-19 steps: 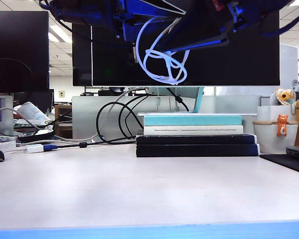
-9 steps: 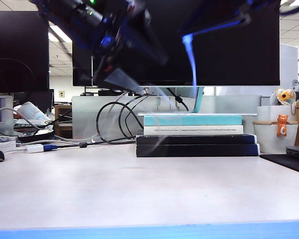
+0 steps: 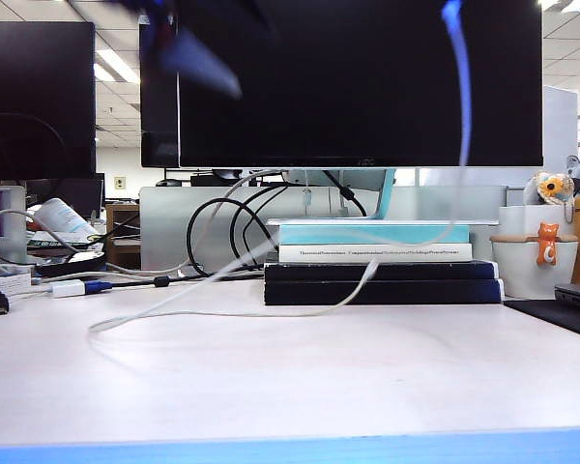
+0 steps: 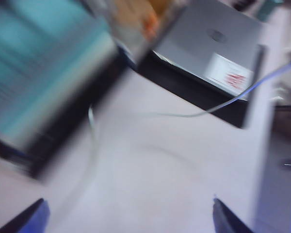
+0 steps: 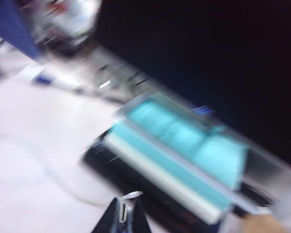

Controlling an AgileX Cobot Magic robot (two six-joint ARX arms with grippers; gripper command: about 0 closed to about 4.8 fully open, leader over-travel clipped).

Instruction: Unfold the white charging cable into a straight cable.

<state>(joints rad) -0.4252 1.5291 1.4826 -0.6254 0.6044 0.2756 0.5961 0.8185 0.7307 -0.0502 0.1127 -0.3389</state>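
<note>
Left tool [image 4: 128,216]: in its wrist view only the two blue fingertips [image 4: 31,218] showed, set far apart, jaws wide open and nothing between them. Picture badly smeared. The white charging cable [image 3: 271,290] lay clear of this tool, ahead of the open jaws, running as a thin pale line across the worktop [image 4: 150,194] toward a grey laptop [image 4: 208,43]. In the exterior view the left tool was a dark blur high at the upper left [image 3: 188,43], well above the cable's low bend.

Cable, left to right in the exterior view: a bend on the worktop [image 3: 271,387] at lower left, near the white adapter block [image 3: 68,287]; from there it rose slightly past the black looped cables [image 3: 217,237], sagged in a shallow curve in front of the stack of books [image 3: 377,261], then climbed steeply along the face of the monitor [image 3: 358,82] to the top edge at upper right. Doubled back at that bend, with the free end in front of the books, not straight.

Right tool [image 5: 125,216]: jaws closed tight on the white charging cable, a short stub of it showing at the fingertips. The rest of the cable trailed away below and ahead of this tool, looping faintly over the worktop beside the books. Out of the exterior frame; only the cable's top reached up toward it.
</note>
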